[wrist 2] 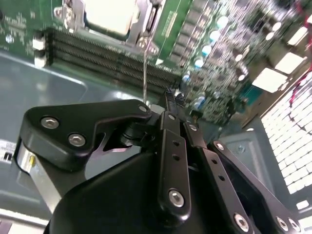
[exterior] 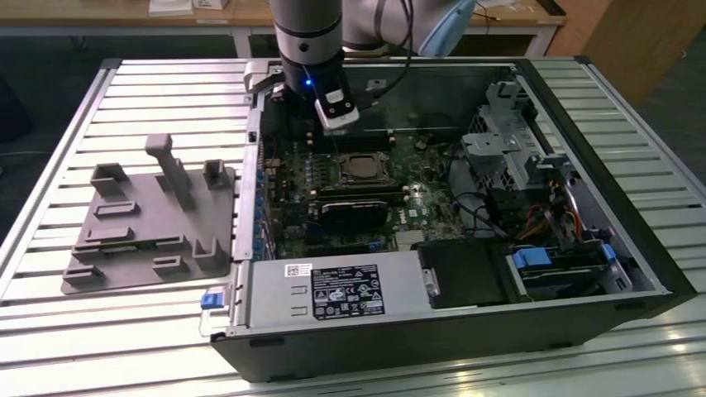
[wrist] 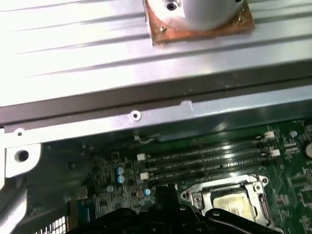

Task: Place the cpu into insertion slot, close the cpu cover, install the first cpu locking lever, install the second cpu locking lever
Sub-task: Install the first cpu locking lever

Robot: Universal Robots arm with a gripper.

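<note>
The cpu [exterior: 359, 169] [wrist 2: 108, 15] [wrist: 234, 202] lies in the insertion slot [exterior: 360, 157] on the green board, its tan face showing. The silvery cpu cover [wrist 2: 142, 22] [wrist: 220, 187] lies flat around it. A thin locking lever [wrist 2: 145, 73] stands up from the socket's corner, and its free end reaches my gripper [exterior: 327, 132] [wrist 2: 174, 98] [wrist: 163, 196]. My black fingers [wrist 2: 170, 122] are pressed together beside that end. I cannot tell whether they touch the rod. In the exterior view the gripper hangs just to the left of the socket and behind it.
Long black memory slots [wrist 2: 97, 53] [wrist: 204, 163] run between gripper and socket. A black card [exterior: 353, 211], power supply [exterior: 331, 291] and drive cage [exterior: 508, 141] fill the open case. A grey fixture [exterior: 149, 223] sits on the slatted table at the exterior view's left.
</note>
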